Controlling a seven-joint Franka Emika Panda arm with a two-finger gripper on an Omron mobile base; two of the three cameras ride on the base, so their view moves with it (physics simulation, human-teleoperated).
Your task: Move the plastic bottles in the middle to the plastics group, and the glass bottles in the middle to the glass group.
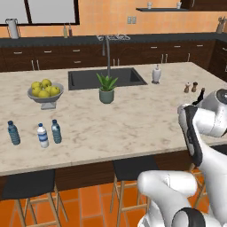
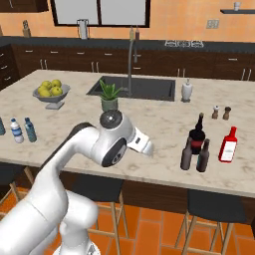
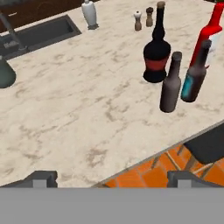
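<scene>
Fingers (image 3: 112,177) spread, empty, above counter (image 3: 87,113) short of round-bellied black bottle (image 3: 156,57).

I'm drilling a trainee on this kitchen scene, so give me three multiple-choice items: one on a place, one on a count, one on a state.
1. Where is the red bottle?
A. in the sink
B. beside the dark bottles
C. by the fruit bowl

2. How many small water bottles stand together?
A. one
B. five
C. three

3. The gripper is:
A. open, empty
B. shut on a bottle
C. shut on a lemon

Answers:
1. B, it stands just right of them.
2. C, three in a row.
3. A, its jaws stand wide apart with nothing between.
</scene>
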